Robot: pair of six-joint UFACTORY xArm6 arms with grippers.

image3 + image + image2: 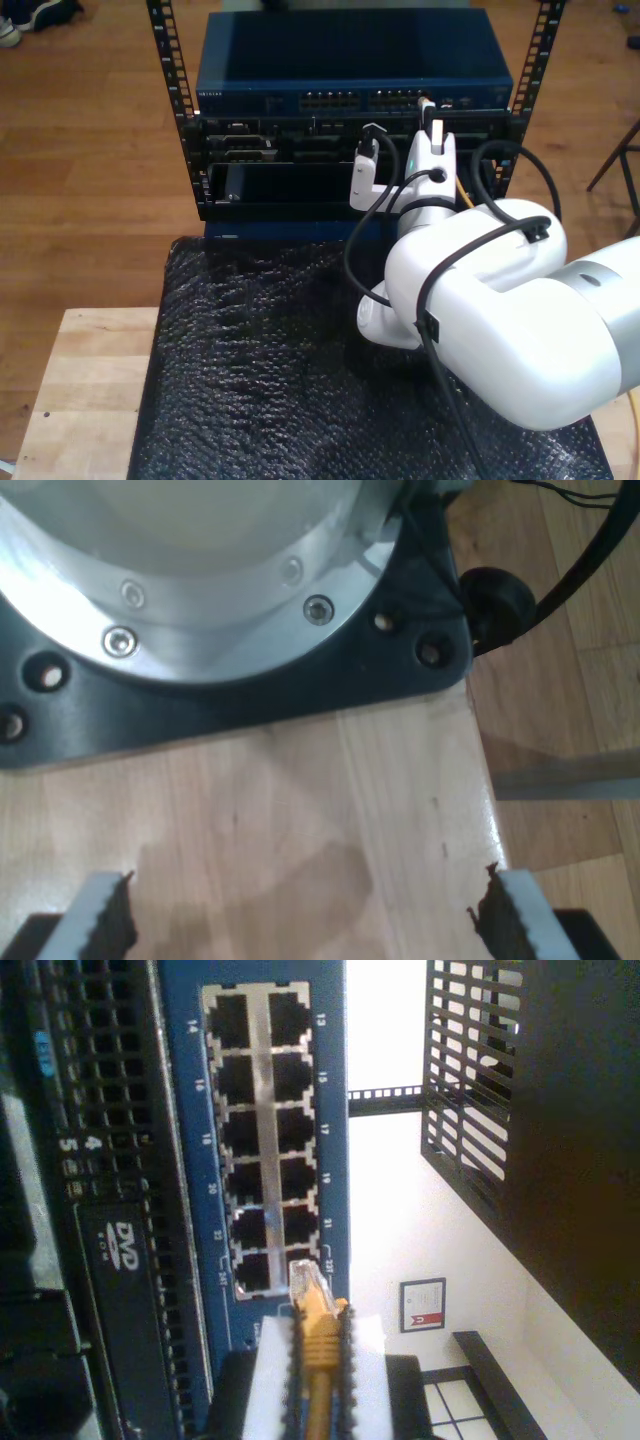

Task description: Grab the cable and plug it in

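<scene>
My second gripper (318,1360) pinches the cable (318,1345) just behind its clear plug (305,1282), which sits right at the lowest sockets of the blue switch (185,1160). The cable looks light and floppy, the plug's clip brittle, so the boot is the sound grip. Neighbouring sockets crowd the target. My first gripper (300,915) hangs spread over a wooden table (300,800).
</scene>
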